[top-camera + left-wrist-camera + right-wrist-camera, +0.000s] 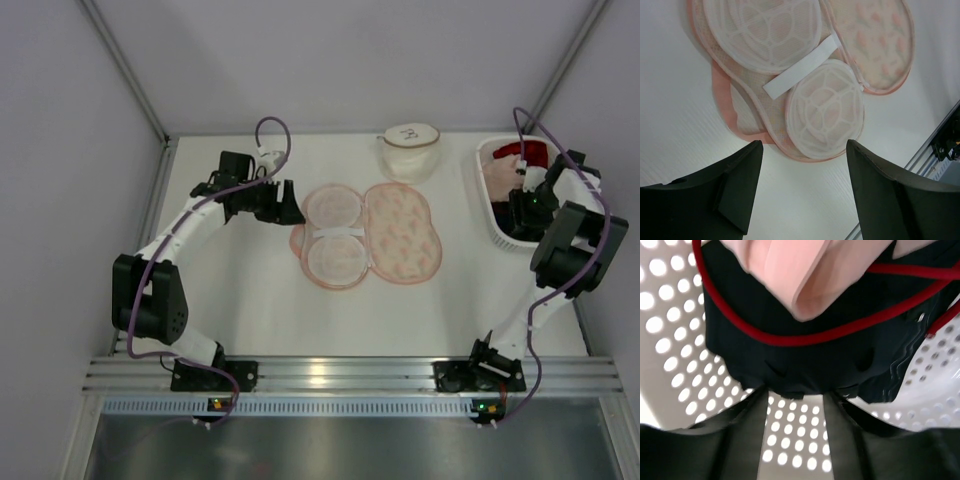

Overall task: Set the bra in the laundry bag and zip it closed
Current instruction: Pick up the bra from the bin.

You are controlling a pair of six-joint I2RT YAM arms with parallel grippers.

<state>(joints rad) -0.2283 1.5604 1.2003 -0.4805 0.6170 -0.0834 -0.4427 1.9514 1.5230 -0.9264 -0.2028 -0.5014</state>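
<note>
Lying open: lobed mesh laundry bag [400,235] | perforated basket [670,340] | black bra [805,355]

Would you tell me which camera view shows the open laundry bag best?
The top external view: the whole laundry bag lies unzipped and flat. The left wrist view cuts it off at the top; the right wrist view misses it entirely.

Laundry bag [365,235]: peach-pink trim; left half white mesh domes w/ ribbed web pattern, right half cream w/ pink floral print. Bra [805,350]: black. Other cloth [790,270] in basket [670,340]: pale pink, red. Basket white, round-hole grid. Tabletop [240,300] white. Far pouch [408,150]: cream, peach rim. Left pincer [804,145] & right pincer [795,410]: black.
</note>
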